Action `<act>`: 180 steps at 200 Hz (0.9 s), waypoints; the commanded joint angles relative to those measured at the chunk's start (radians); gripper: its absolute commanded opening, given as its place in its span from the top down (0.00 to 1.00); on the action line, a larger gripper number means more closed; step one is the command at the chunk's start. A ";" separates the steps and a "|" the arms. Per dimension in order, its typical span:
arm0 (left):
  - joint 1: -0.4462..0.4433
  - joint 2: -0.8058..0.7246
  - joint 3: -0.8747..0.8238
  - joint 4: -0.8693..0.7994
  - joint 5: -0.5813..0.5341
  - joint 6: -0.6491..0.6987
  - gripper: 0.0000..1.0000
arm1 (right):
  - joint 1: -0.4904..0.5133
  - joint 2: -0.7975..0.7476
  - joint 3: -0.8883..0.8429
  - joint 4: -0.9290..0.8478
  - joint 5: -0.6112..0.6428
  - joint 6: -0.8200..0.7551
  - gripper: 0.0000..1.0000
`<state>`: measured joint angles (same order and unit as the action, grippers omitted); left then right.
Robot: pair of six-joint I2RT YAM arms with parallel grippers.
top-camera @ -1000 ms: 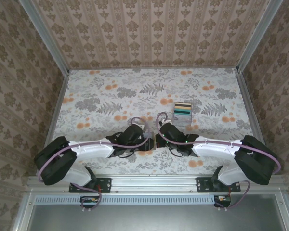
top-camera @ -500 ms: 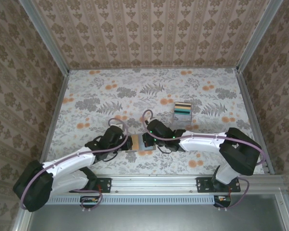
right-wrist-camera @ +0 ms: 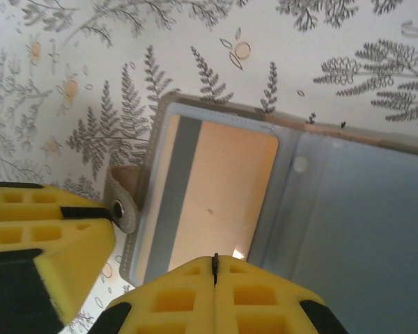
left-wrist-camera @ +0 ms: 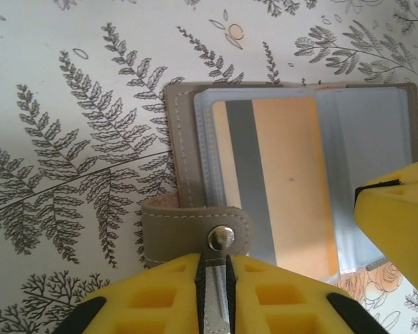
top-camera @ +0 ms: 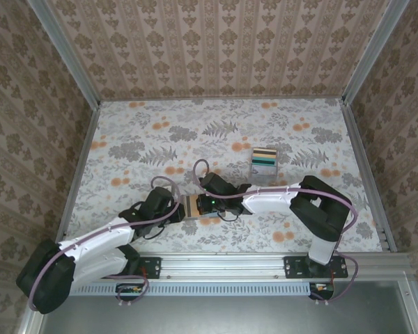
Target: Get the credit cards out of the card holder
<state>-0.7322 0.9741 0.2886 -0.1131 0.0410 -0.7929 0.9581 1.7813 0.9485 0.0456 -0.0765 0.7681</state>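
The left gripper (left-wrist-camera: pixel 212 270) is almost closed, closing on the snap tab (left-wrist-camera: pixel 188 229) of the card holder (left-wrist-camera: pixel 183 132). The holder lies open on the flowered table (top-camera: pixel 160 125), near the middle of the near edge. The right gripper (right-wrist-camera: pixel 214 268), its fingers pressed together and empty, sits at the edge of the orange credit card (left-wrist-camera: pixel 292 174), which is sleeved in the holder's left panel. A clear box of coloured cards (top-camera: pixel 265 161) stands farther back, to the right.

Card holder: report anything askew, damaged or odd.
Nothing stands out. The card holder lies open on the table, the orange credit card square in its clear sleeve, its snap tab at the left gripper's fingertips.
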 commanded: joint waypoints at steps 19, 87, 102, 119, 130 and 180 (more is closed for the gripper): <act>0.004 0.021 -0.016 -0.046 -0.037 0.006 0.86 | -0.004 0.030 0.030 -0.040 -0.006 0.035 0.91; 0.004 0.080 -0.008 -0.046 -0.046 0.001 0.96 | -0.010 0.057 0.035 -0.025 -0.022 0.041 0.87; 0.002 0.092 -0.004 -0.051 -0.053 0.001 0.96 | -0.010 0.059 0.036 -0.024 -0.025 0.042 0.86; 0.001 0.103 -0.002 -0.049 -0.053 0.001 0.97 | -0.012 0.066 0.035 -0.017 -0.031 0.045 0.86; -0.002 0.110 0.000 -0.044 -0.052 0.000 0.98 | -0.012 0.069 0.033 -0.009 -0.037 0.048 0.86; -0.023 0.155 0.013 -0.031 -0.052 -0.007 1.00 | -0.016 0.078 0.027 0.048 -0.090 0.066 0.84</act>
<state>-0.7422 1.0744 0.3065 -0.1291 0.0063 -0.7933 0.9463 1.8351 0.9607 0.0544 -0.1181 0.8127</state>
